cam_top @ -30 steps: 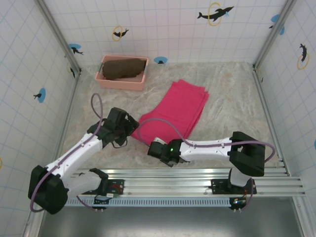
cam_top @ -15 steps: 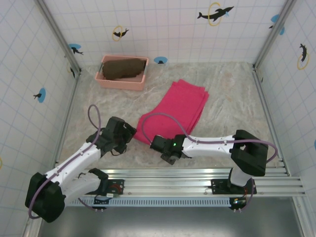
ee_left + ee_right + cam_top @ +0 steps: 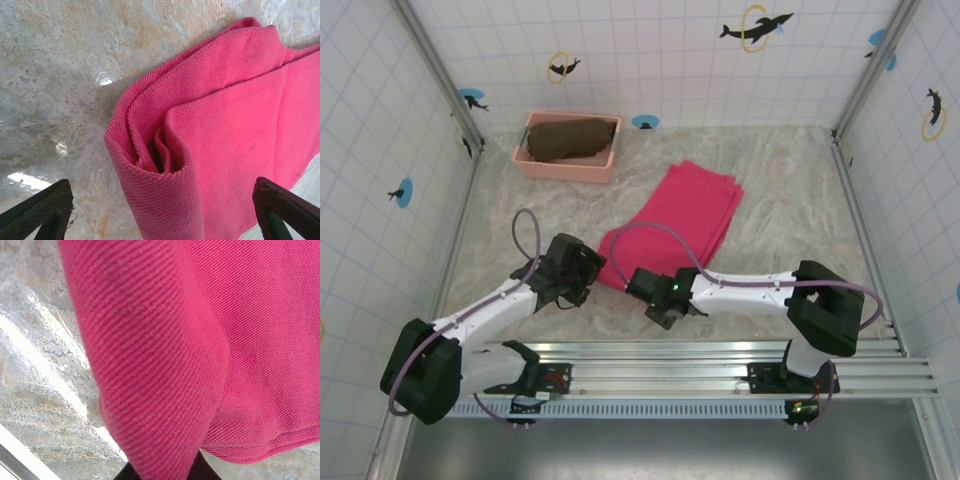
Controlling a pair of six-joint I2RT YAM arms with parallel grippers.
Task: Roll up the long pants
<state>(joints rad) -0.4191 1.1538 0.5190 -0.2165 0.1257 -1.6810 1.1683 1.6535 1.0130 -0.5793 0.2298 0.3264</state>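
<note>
The long pants point(image 3: 685, 210) lie on the table point(image 3: 790, 200), the basket point(image 3: 565, 171) (a cloth point(image 3: 570, 137) in it) behind them, leftward.

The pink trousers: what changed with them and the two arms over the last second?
The right jaws, shut on the near end of the long pants, edged forward, and that end looks pulled in slightly. The left jaws, open, came down beside the pants' near corner. The rest of the pants, the pink basket and the dark cloth in it stayed put.
</note>
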